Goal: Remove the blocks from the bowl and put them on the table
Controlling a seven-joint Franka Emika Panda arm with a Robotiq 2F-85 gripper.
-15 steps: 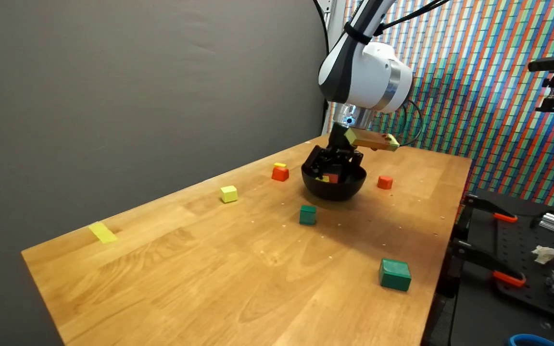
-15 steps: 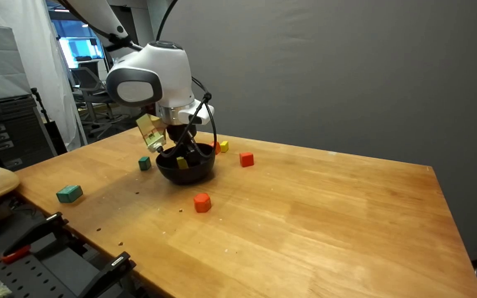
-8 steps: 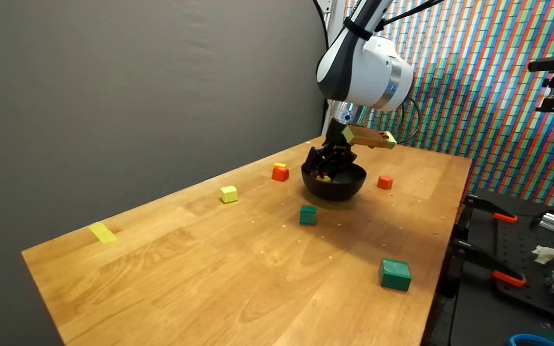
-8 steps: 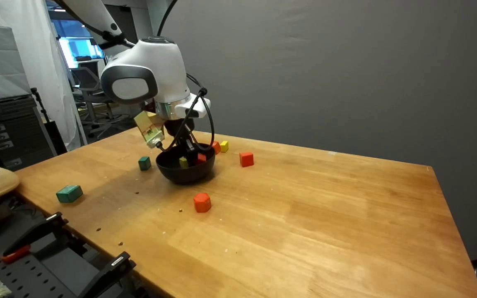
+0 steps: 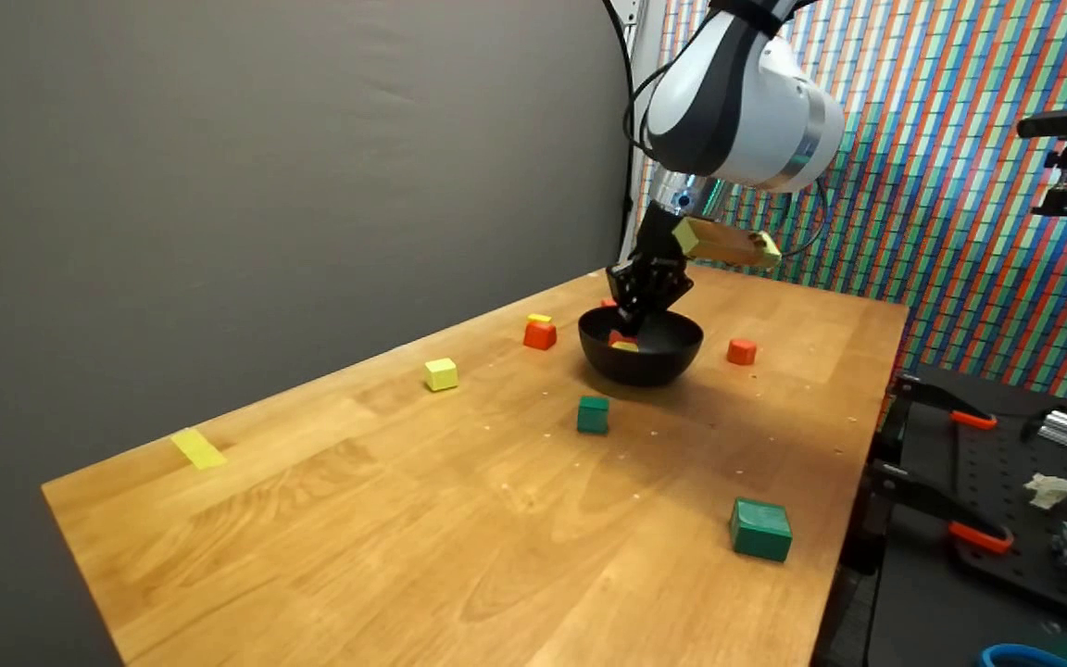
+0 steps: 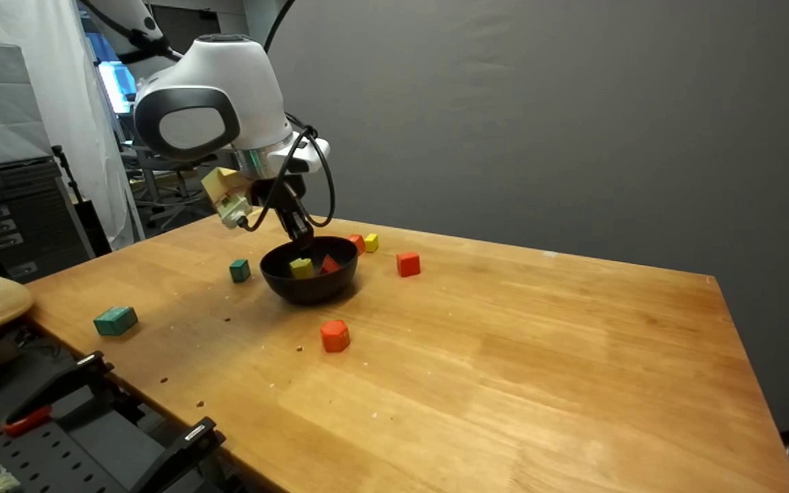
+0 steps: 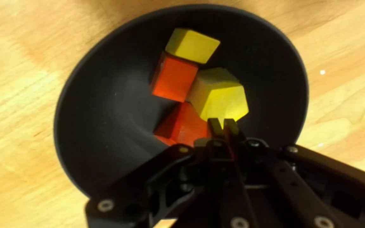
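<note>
Two yellow blocks [image 7: 195, 47] and two red blocks [image 7: 176, 79] lie touching inside the black bowl [image 7: 100, 110]. From an exterior view, a yellow block [image 6: 302, 268] and a red one [image 6: 329, 264] show over the rim. My gripper [image 7: 223, 122] is shut with nothing between its fingers, only a sliver of gap at the tips. It reaches in over the bowl, its tips overlapping the larger yellow block [image 7: 225, 98] in the wrist view. Around the bowl, green blocks [image 5: 761, 530], red blocks [image 5: 540, 334] and yellow blocks [image 5: 441, 373] rest on the table [image 5: 422, 547].
Close to the bowl stand a green block [image 5: 593, 415] and a red block [image 5: 742, 351]. A flat yellow strip [image 5: 198, 447] is stuck near a corner of the table. A grey wall [image 5: 311, 185] runs along one long side; black clamps [image 6: 182, 452] grip the opposite edge.
The gripper has gone from open to shut and risen from deep in the bowl, tilting as the arm lifted. In an exterior view, a red block in the bowl has come into sight.
</note>
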